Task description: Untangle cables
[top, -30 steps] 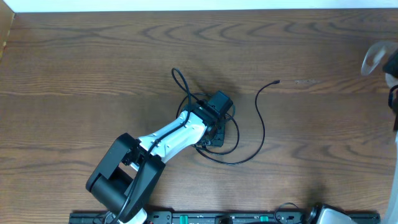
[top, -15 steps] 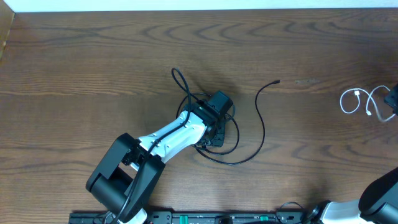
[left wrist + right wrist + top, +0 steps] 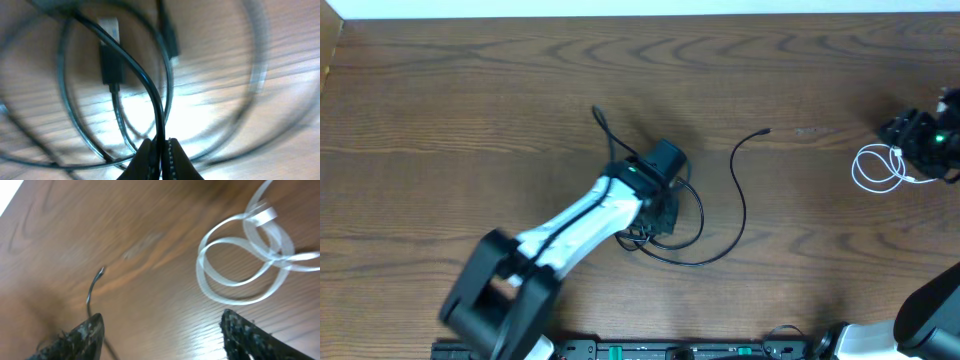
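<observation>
My left pincer is pinched fully closed on one strand of a black cable, over the tangle of black cables at the centre of the wooden table. A loose plug end reaches toward 2 o'clock. My right pincer stands wide apart, gripping nothing, near the table's 3 o'clock edge. The looped white cable lies just beside it.
</observation>
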Available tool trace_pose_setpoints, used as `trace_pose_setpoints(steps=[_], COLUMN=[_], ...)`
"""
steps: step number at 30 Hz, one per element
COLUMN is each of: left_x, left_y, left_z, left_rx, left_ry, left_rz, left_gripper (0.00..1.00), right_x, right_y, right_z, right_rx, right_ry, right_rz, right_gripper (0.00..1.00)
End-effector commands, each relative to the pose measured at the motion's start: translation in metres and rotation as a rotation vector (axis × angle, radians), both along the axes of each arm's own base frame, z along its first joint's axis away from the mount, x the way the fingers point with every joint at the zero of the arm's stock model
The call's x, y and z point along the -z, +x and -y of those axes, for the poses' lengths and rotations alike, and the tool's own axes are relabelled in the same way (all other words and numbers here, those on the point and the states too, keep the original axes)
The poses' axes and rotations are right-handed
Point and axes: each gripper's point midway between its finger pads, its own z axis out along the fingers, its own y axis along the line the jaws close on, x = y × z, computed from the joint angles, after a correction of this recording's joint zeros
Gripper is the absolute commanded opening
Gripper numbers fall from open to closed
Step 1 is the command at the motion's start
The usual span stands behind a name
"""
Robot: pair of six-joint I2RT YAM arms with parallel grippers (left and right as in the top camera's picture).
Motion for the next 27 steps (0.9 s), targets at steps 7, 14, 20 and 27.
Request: trace_pose_setpoints(steps=[7,14,20,27], left_x=[-0.190,-0.210,-0.237,-0.251], left_y=[0.029,0.027,0.031,0.040], left_z=[-0.036,-0.048,-0.055,-0.082], left_rx=[-0.105,-0.135,-0.161,-0.245], left_ry=[-0.351,-0.397,-0.530,-0.571], left_rz=[0.456,0.503,0.535,0.575], left_gripper=[0.08,0.08,0.07,0.07], right_x=[0.007,0.010,0.039,0.082], right_y=[-0.014,-0.030,-0.049,-0.069], right_z=[-0.136,-0.222,-0.287,-0.339], right_rx=[-0.493,-0.747,-0.938,-0.993], right_ry=[0.015,0.005,0.010,0.036], right_rz=[-0.066,-0.070,-0.133,-0.249], right_gripper=[0.74,0.72,0.70,0.66])
